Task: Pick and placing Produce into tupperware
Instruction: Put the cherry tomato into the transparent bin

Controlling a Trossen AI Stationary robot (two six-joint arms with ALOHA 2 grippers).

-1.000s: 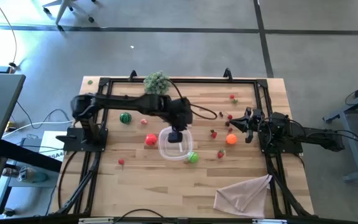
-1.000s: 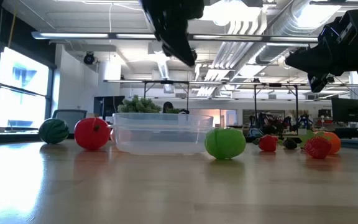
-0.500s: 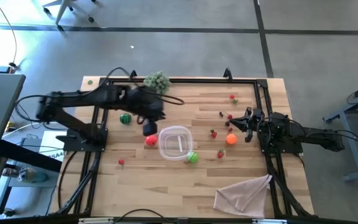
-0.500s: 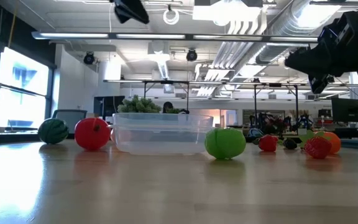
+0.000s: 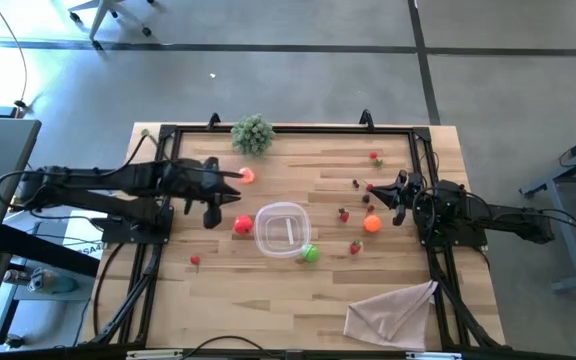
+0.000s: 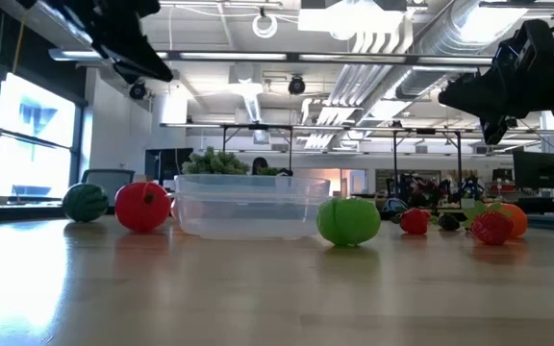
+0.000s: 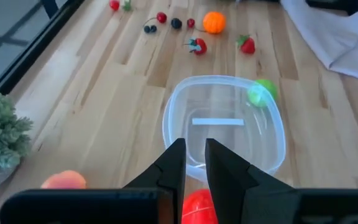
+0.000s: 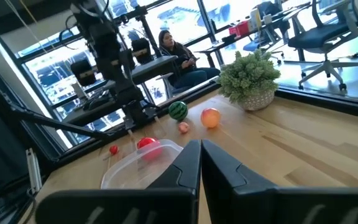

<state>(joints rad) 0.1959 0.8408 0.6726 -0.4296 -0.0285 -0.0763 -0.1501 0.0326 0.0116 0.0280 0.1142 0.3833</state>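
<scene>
The clear tupperware [image 5: 269, 216] [image 7: 168, 127] stands at mid-table with nothing in it. Produce lies around it: a red tomato [image 5: 241, 226] [image 7: 199, 208] at its left, a green ball [image 5: 310, 254] against its near right corner, an orange [image 5: 372, 224] and strawberries [image 5: 344, 214] further right, a peach [image 5: 247, 176] behind, a watermelon [image 6: 85, 202] at the left. My left gripper [image 5: 213, 218] [image 7: 196, 163] hangs above the table left of the tomato, slanting down toward the tupperware, slightly open with nothing between its fingers. My right gripper [image 5: 378, 200] [image 8: 201, 152] waits level at the right, shut.
A bushy plant sprig [image 5: 252, 132] stands at the far edge. A beige cloth [image 5: 393, 312] lies at the near right corner. Black frame rails [image 5: 288, 128] run round the table. One small strawberry [image 5: 195, 261] lies alone near the left rail.
My left gripper has drawn back from above the tupperware toward the table's left edge, rising slightly and tipping from steeply downward to a shallower slant. It carries nothing. The produce and the tupperware have kept their places.
</scene>
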